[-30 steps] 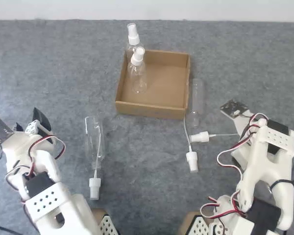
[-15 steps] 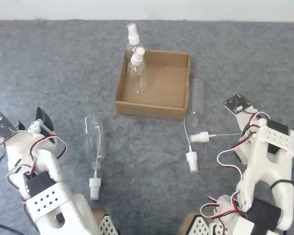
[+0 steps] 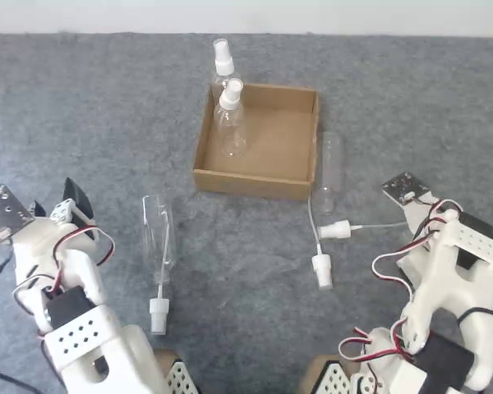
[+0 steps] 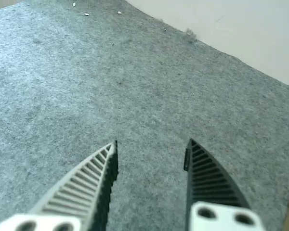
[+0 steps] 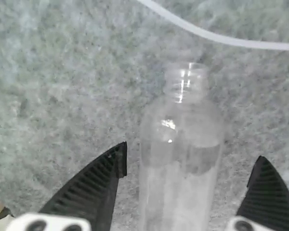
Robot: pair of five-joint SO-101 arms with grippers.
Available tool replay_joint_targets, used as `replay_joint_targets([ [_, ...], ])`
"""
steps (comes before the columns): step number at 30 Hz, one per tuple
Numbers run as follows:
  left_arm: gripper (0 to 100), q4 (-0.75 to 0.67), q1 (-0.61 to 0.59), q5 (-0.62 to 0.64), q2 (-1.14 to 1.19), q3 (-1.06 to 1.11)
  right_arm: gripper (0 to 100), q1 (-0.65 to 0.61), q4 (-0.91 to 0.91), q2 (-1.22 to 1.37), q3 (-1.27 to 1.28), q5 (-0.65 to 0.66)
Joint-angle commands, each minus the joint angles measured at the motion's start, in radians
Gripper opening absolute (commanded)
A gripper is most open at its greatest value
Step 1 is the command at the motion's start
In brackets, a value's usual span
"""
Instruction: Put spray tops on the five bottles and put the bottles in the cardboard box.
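The cardboard box [image 3: 298, 185] sits at the table's middle back. One clear bottle with a white spray top [image 3: 230, 119] stands inside it, and another capped bottle [image 3: 223, 64] stands just behind it. A capless clear bottle [image 3: 329, 172] [image 5: 180, 149] lies against the box's right side. Clear capless bottle shapes [image 3: 158, 234] lie left of the box's front; whether one or two I cannot tell. Loose spray tops rest at the middle right [image 3: 335, 230], just below it [image 3: 322, 269] and at the left [image 3: 158, 312]. My right gripper [image 3: 411, 195] [image 5: 191, 154] is open, right of the lying bottle. My left gripper [image 3: 37, 207] [image 4: 151, 142] is open over bare felt.
Grey felt [image 3: 107, 107] covers the table, and its far edge meets a pale wall. Thin dip tubes [image 3: 374, 225] [image 5: 216, 36] trail from the loose spray tops. Both arm bases stand at the near edge.
The right gripper has shifted a little to the right. The left gripper has edged slightly right. Bottles, tops and box have not moved.
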Motion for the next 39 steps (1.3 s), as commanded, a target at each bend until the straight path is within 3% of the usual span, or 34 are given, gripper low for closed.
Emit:
replay_joint_targets([
  [1,21,-0.034,0.002,-0.009,-0.014,-0.005,35.0,0.008,-0.004,-0.045,-0.006,0.015],
  [8,21,-0.034,0.002,-0.009,-0.014,-0.005,26.6,-0.048,0.004,-0.045,-0.008,0.011],
  [15,21,-0.034,0.002,-0.009,-0.014,-0.005,26.2,-0.111,-0.005,-0.045,-0.008,-0.063],
  [27,21,-0.032,0.002,-0.009,-0.014,-0.005,25.8,-0.065,-0.004,-0.045,-0.011,-0.057],
  [35,21,-0.032,0.002,-0.009,-0.014,-0.005,5.3,-0.065,0.002,-0.056,-0.009,-0.061],
  [39,21,-0.032,0.002,-0.009,-0.014,-0.005,3.5,-0.073,0.07,-0.058,-0.049,-0.064],
])
